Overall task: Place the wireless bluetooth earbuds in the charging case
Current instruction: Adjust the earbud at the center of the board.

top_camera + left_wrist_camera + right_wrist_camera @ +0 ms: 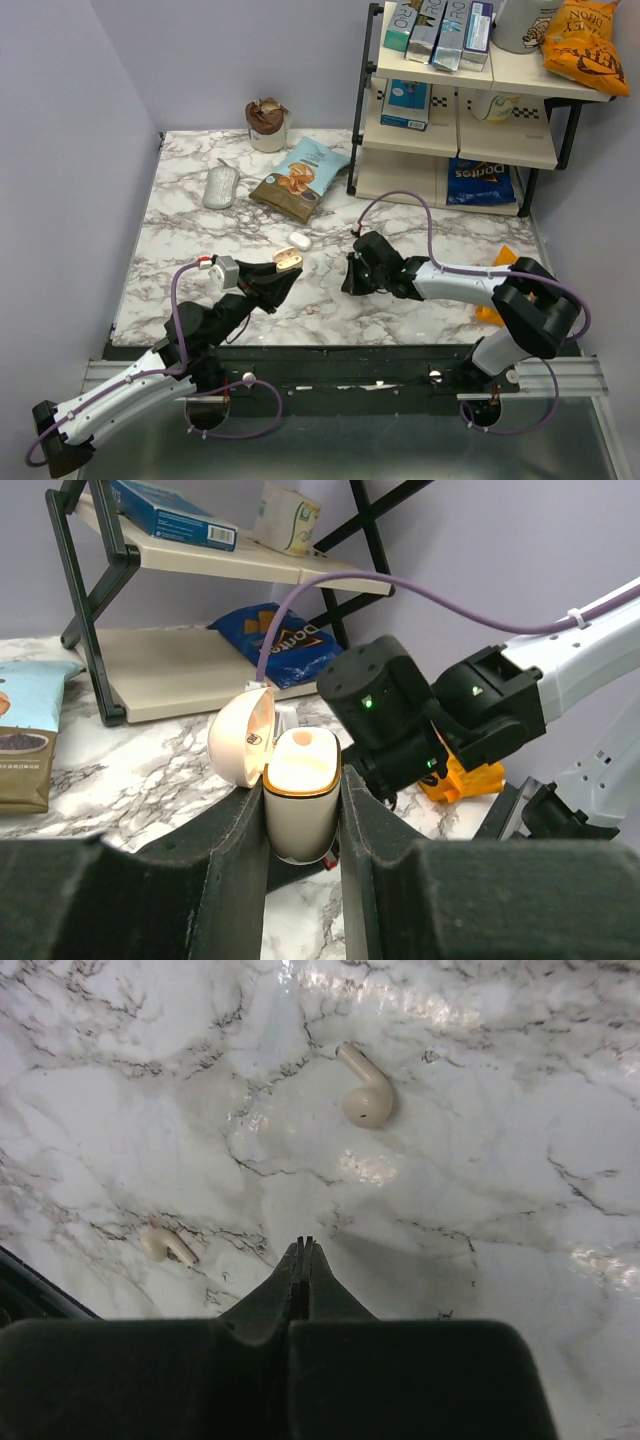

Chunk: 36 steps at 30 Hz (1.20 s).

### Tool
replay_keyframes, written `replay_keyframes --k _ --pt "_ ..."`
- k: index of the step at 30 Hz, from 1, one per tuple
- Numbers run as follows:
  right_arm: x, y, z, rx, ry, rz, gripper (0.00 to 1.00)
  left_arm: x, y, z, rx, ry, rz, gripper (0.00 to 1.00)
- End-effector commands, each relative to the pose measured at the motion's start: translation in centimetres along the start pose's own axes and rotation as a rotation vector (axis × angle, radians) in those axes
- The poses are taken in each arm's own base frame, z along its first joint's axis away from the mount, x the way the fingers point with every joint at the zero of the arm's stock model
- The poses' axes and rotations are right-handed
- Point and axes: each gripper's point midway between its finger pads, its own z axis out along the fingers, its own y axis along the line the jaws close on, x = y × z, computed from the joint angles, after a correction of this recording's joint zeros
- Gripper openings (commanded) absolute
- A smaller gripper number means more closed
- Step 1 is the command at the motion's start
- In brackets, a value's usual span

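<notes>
My left gripper is shut on the charging case, a cream-white case with a gold rim. It holds the case upright above the table with the lid flipped open to the left. The case also shows in the top view. My right gripper is shut and empty, pointing down at the marble just right of the case. Two whitish earbuds lie loose on the marble in the right wrist view. One earbud is ahead of the tips, the other earbud is to their left.
A small white oval object lies beyond the case. A grey oval object, a snack bag and a cup sit further back. A black-framed shelf rack stands at the back right. An orange item lies by the right arm.
</notes>
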Motion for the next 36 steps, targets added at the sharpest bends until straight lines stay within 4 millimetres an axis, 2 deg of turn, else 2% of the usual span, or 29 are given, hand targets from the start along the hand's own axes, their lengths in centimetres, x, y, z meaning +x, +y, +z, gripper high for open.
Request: replay_keyframes --k 1,6,7,9,21,30,36 --pt "-0.3 2.0 1.3 -0.085 -0.007 0.086 0.01 -1.0 0.2 0.0 -0.026 -0.029 -0.024 0.00" --pt "-1.4 1.2 2.6 -0.020 -0.029 0.071 0.01 -0.7 0.4 0.1 -0.041 -0.020 -0.033 0.00" --pt "-1.0 0.8 3.0 -0.004 -0.009 0.074 0.01 -0.6 0.5 0.1 -0.043 -0.020 -0.037 0.00" --pt "-1.5 -0.4 3.4 0.051 -0.024 0.086 0.01 -0.8 0.5 0.0 -0.048 -0.021 -0.038 0.00" --pt "-3.1 -5.0 4.0 0.152 -0.061 0.127 0.01 -0.2 1.2 -0.1 -0.077 -0.005 -0.024 0.00" --pt "-4.8 -6.2 4.7 0.176 -0.081 0.105 0.01 0.1 1.3 0.1 -0.085 0.005 -0.021 0.00" --pt "-6.5 -6.3 5.3 0.172 -0.093 0.074 0.01 0.3 1.5 0.1 -0.093 0.009 -0.018 0.00"
